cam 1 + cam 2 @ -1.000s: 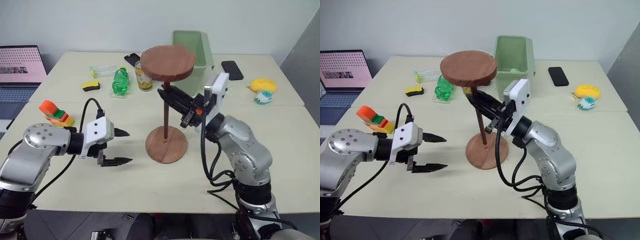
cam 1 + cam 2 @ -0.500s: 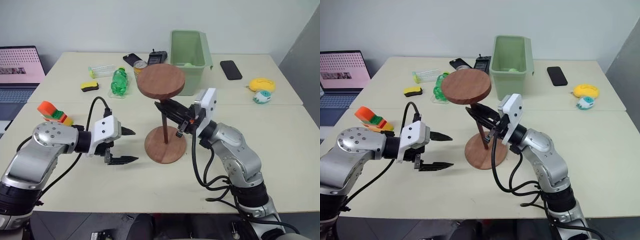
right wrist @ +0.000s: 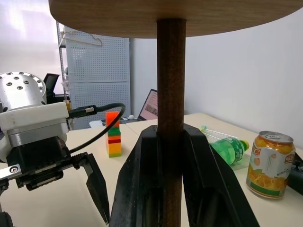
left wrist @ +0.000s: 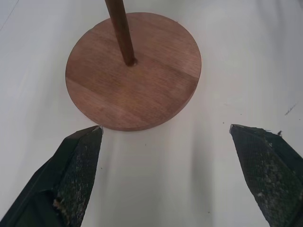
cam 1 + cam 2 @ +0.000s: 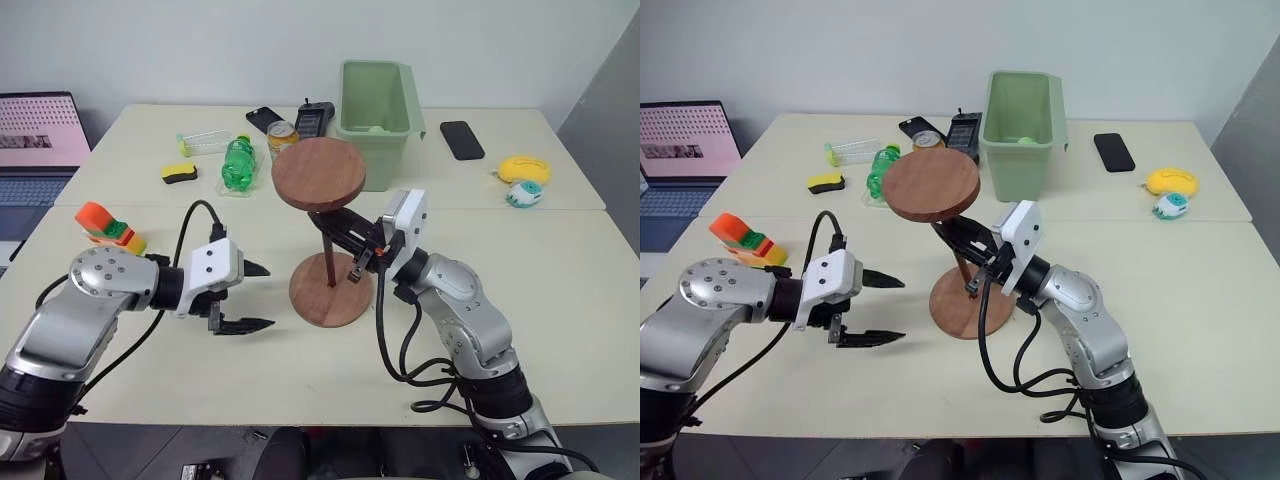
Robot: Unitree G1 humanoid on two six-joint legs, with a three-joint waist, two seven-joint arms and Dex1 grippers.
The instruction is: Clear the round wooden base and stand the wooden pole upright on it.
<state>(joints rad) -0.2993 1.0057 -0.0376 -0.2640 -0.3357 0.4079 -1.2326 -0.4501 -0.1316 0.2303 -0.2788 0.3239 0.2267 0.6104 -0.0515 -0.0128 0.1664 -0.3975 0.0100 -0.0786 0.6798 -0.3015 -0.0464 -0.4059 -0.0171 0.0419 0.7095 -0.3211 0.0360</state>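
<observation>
The round wooden base (image 5: 331, 300) lies flat on the table in front of me. The wooden pole (image 5: 330, 265) stands with its lower end at the base's centre hole (image 4: 129, 60) and its fixed disc (image 5: 319, 172) on top. It leans only slightly. My right gripper (image 5: 330, 228) is shut on the pole just under that disc, with the rod (image 3: 170, 71) pinched between its black fingers (image 3: 142, 179). My left gripper (image 5: 255, 297) hangs open to the left of the base, near its rim, with nothing between its fingertips (image 4: 90, 142).
At the back stand a green bin (image 5: 375, 95), a drink can (image 5: 283, 135), a green bottle (image 5: 236, 162), a clear bottle (image 5: 205, 140) and phones (image 5: 463, 140). Also on the table are a yellow sponge (image 5: 178, 172), coloured blocks (image 5: 108, 227) at the left and a yellow toy (image 5: 525, 168) at the right. A laptop (image 5: 35, 140) is at far left.
My right gripper has sunk a little with the pole, so the top disc sits lower. The head view has barely shifted. My left gripper has stayed open in place.
</observation>
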